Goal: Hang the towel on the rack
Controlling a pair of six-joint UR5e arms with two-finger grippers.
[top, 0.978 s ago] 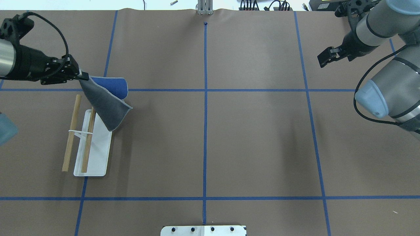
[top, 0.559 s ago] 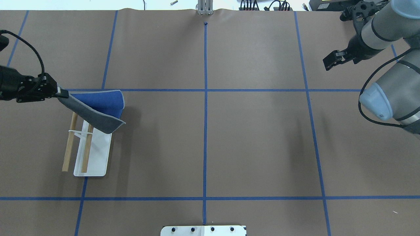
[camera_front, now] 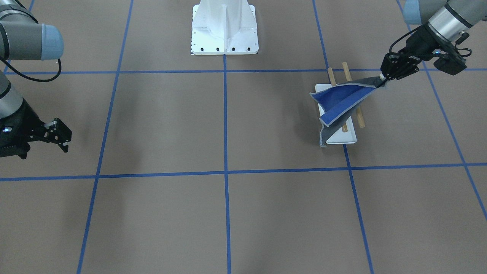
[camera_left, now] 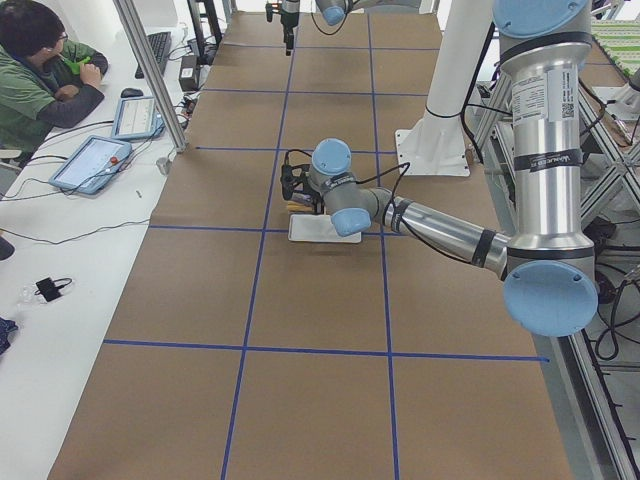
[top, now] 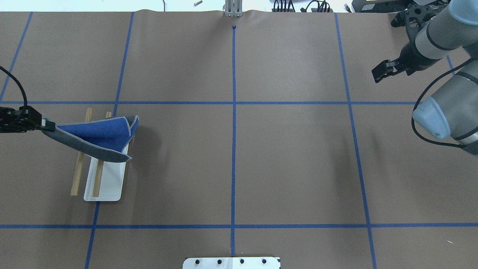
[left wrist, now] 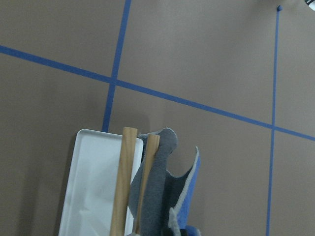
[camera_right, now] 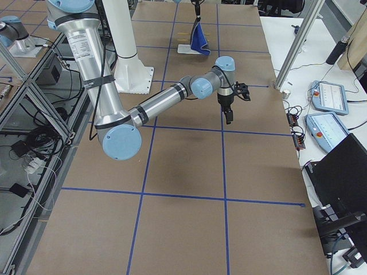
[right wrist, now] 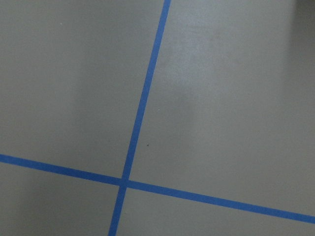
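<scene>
The towel point(top: 98, 135), blue inside and dark grey outside, is stretched from one corner across both wooden dowels of the rack point(top: 78, 172), and its free end hangs down beside the white base plate point(top: 110, 183). My left gripper point(top: 45, 125) is shut on that corner, left of the rack and above dowel height. The front-facing view shows the gripper point(camera_front: 381, 78), the towel point(camera_front: 338, 99) and the plate point(camera_front: 344, 139). The left wrist view shows the towel point(left wrist: 160, 196) along the dowels point(left wrist: 123, 187). My right gripper point(top: 380, 71) is open and empty at the far right.
A large white bolted pedestal point(camera_front: 224, 34) stands at the robot's side of the table, middle. Blue tape lines point(top: 233, 112) grid the brown table cover. An operator point(camera_left: 40, 70) sits at a side desk with tablets beyond the table's far edge.
My left gripper has moved left and toward the robot with the towel, drawing it from beyond the rack's far end over the two dowels. The right arm has drifted slightly right.
</scene>
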